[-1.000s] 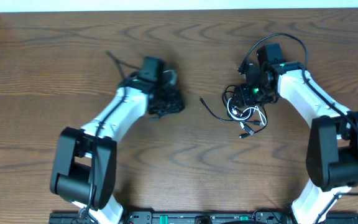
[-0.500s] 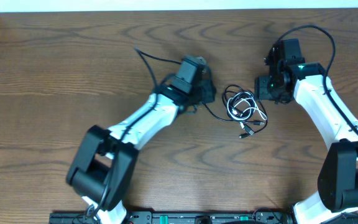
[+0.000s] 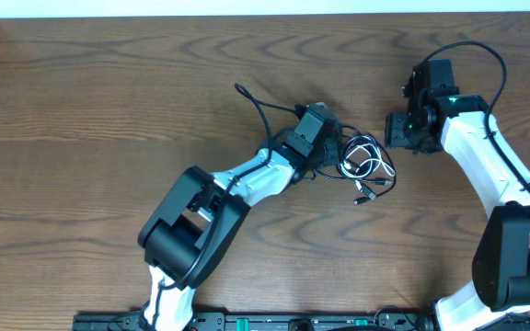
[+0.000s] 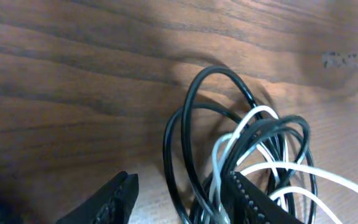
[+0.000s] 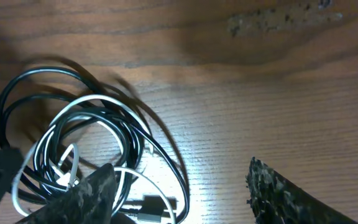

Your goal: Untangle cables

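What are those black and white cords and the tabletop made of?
Black cable: probably a rubbery plastic sheath, glossy; light glints along its loops.
White cable: similar plastic, smooth; it curls in loose loops.
Table: wood or wood-look laminate, matte brown, with visible grain.

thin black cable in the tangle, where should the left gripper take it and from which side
Probably the outermost loop of the thin black cable: it bulges clear of the thin white cable onto bare wooden table. Bring the left gripper in from its own side, jaws straddling that one strand, so no white gets pinched.
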`<state>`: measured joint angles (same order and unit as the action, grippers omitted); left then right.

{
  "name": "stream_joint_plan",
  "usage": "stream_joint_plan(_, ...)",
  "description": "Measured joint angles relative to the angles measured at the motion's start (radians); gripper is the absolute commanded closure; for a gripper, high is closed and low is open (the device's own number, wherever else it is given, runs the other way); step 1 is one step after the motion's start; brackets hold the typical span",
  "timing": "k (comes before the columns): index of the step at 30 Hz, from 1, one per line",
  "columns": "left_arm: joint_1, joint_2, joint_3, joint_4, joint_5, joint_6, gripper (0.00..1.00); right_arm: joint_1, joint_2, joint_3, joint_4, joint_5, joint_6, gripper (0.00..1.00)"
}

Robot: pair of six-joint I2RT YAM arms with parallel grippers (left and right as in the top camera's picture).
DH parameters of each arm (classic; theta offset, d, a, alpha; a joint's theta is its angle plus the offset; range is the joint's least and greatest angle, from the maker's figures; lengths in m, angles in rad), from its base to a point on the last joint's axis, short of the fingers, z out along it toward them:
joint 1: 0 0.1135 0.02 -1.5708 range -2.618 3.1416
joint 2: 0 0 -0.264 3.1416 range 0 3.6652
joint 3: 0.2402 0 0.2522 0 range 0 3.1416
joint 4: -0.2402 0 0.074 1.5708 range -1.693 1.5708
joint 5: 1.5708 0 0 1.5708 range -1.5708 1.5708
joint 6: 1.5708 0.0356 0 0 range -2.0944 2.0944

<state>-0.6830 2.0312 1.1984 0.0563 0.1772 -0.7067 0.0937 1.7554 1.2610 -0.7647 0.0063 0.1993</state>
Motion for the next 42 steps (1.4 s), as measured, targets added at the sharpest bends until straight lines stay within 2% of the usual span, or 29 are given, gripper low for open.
stream_joint_plan(2, -0.002, 0.018, 0.000, 0.017, 0.000, -0.006, 0.59, 0.000, 0.000, 0.000, 0.001, -0.002, 0.002, 0.34)
stream_joint_plan(6, -0.008, 0.031, 0.004, 0.012, 0.002, -0.012, 0.61, 0.000, 0.000, 0.000, 0.006, -0.008, 0.002, 0.34)
stream_joint_plan(11, -0.029, 0.031, 0.023, -0.061, 0.004, 0.026, 0.77, 0.005, 0.000, 0.000, 0.018, -0.047, 0.003, 0.27)
stream_joint_plan(12, -0.032, 0.031, 0.026, -0.076, 0.005, 0.036, 0.81, 0.009, 0.000, 0.000, 0.020, -0.056, 0.005, 0.25)
stream_joint_plan(13, -0.034, 0.031, 0.027, -0.087, 0.006, 0.046, 0.90, 0.013, 0.000, 0.000, 0.021, -0.061, 0.003, 0.24)
stream_joint_plan(14, -0.035, 0.031, 0.028, -0.098, 0.008, 0.051, 0.92, 0.018, 0.000, 0.000, 0.022, -0.066, 0.003, 0.24)
stream_joint_plan(23, 0.001, -0.009, 0.025, -0.219, 0.084, 0.080, 0.93, 0.039, 0.000, 0.000, 0.025, -0.121, -0.029, 0.20)
stream_joint_plan(31, 0.149, -0.187, 0.004, -0.281, 0.316, 0.137, 0.93, 0.029, 0.000, 0.000, 0.032, -0.277, -0.113, 0.18)
stream_joint_plan(36, 0.239, -0.286, 0.005, -0.340, 0.498, 0.235, 0.93, -0.007, 0.000, 0.000, 0.031, -0.446, -0.193, 0.18)
stream_joint_plan(39, 0.278, -0.288, 0.004, -0.387, 0.589, 0.311, 0.93, -0.031, 0.000, 0.000, 0.029, -0.558, -0.252, 0.28)
stream_joint_plan(41, 0.291, -0.286, 0.003, -0.425, 0.624, 0.357, 0.93, -0.043, 0.000, 0.000, 0.024, -0.630, -0.295, 0.37)
stream_joint_plan(42, 0.294, -0.286, 0.003, -0.444, 0.639, 0.381, 0.93, -0.048, 0.000, 0.000, 0.022, -0.668, -0.317, 0.45)
